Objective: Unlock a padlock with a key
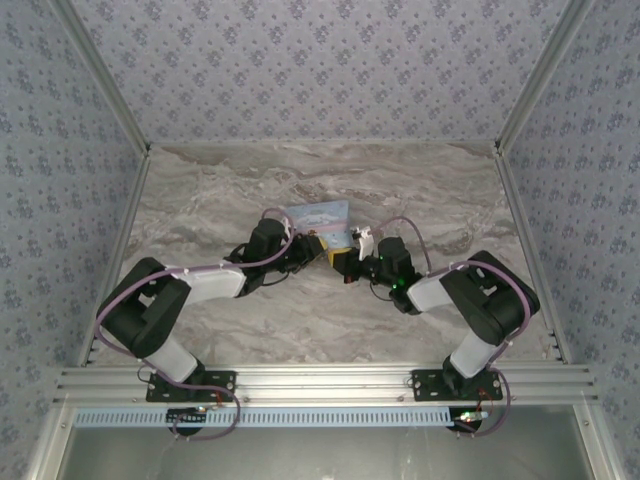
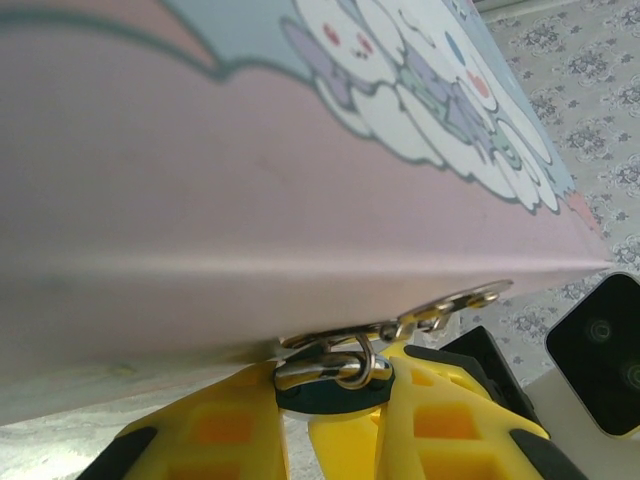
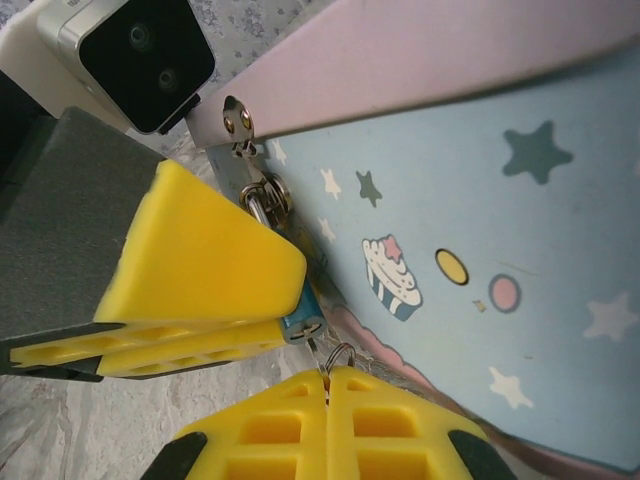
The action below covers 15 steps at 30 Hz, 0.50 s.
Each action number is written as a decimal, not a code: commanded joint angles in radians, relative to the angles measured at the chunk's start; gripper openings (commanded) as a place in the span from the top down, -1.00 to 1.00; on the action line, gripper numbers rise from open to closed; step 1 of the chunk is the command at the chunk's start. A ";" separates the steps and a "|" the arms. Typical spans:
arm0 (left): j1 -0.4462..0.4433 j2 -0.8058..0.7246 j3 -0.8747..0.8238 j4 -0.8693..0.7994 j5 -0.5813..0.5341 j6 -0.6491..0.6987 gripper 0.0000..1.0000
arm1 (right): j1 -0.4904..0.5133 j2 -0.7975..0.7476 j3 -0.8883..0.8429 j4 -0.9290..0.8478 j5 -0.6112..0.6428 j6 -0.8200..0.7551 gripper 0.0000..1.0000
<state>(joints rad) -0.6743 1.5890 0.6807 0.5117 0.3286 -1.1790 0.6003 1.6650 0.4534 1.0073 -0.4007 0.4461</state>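
Yellow lattice fingers (image 3: 200, 265) of both tools meet at the near edge of a light-blue tin (image 1: 318, 214), which lies on the grey marbled worktop (image 1: 220, 190) about midway between the two arms.

Right wrist view: the left tool (image 3: 294, 308) enters from the left, clenched on the padlock (image 3: 302, 325). Only the lower end of its small blue body, with a silver face, shows past the fingertips. Just above the upper finger, shiny metal links (image 3: 264, 197) hang from the hasp (image 3: 238, 118) riveted to the tin's pink side wall. The right tool (image 3: 327, 380) rises from the lower edge, its fingers pressed flat together and pinching the key (image 3: 318, 358). The key is a thin metal piece reaching from the seam up to the padlock's silver face, with a wire ring (image 3: 341, 352) beside it. Whether the key sits in the lock cannot be told.

Left wrist view: the padlock appears as a dark disc between that tool's fingertips, directly under the tin's edge and topped by metal links. The riveted hasp plate lies along the edge to the right. The tin's lid carries white cartoon figures; the blue face seen from the right wrist bears stars and a cupcake. Each wrist view catches the other arm's camera housing (image 3: 130, 50).
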 commanded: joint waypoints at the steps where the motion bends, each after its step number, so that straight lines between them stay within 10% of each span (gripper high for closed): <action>1: -0.022 0.038 0.029 0.011 0.072 0.011 0.66 | 0.028 0.006 0.064 0.086 -0.010 0.027 1.00; 15: -0.021 0.139 0.052 0.027 0.021 0.005 0.48 | 0.058 0.104 -0.007 0.051 0.138 0.287 1.00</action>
<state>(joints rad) -0.6769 1.7054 0.7063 0.5201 0.3256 -1.1763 0.6346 1.7515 0.4477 1.0027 -0.2977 0.6201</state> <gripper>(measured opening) 0.253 0.059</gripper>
